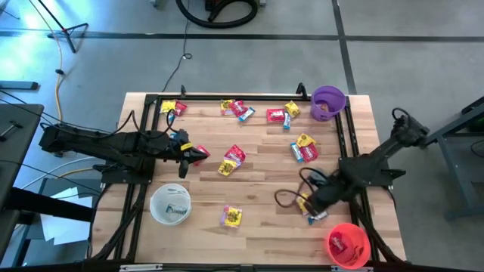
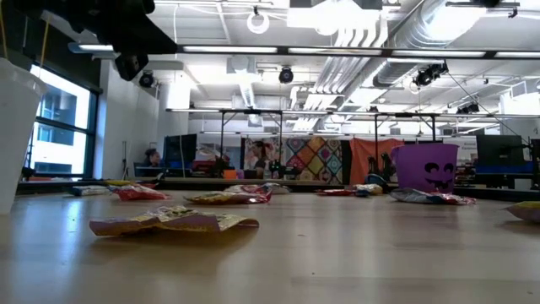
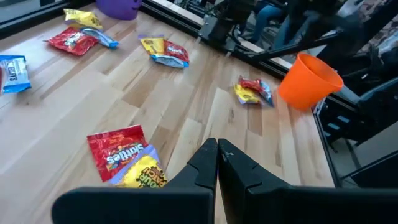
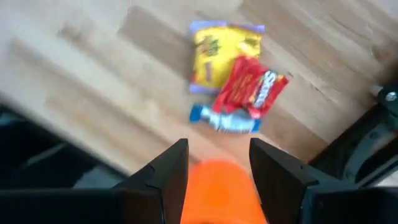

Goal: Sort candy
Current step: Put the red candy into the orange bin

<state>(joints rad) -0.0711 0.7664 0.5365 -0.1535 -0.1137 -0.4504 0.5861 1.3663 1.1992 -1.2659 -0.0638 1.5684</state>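
Candy in red, yellow and blue wrappers lies scattered over the wooden table [image 1: 257, 189]. A red and yellow pair [image 1: 231, 159] lies just beyond my left gripper [image 1: 189, 153], which hangs shut over the table's left half, its fingertips [image 3: 217, 149] showing nothing between them. A red bit [image 1: 201, 153] shows at its tip; whether they touch, I cannot tell. My right gripper [image 1: 313, 205] points down, open, above a small heap of yellow, red and blue candy [image 4: 231, 81] near the right edge. Its fingers [image 4: 168, 168] are empty, with the red bowl [image 4: 214, 186] showing between them.
A purple bowl [image 1: 327, 102] stands at the far right corner, a red bowl [image 1: 348, 243] holding red candy at the near right corner, and a clear white bowl [image 1: 170, 204] near the left front. A dark frame [image 1: 249, 96] runs along the table's edges.
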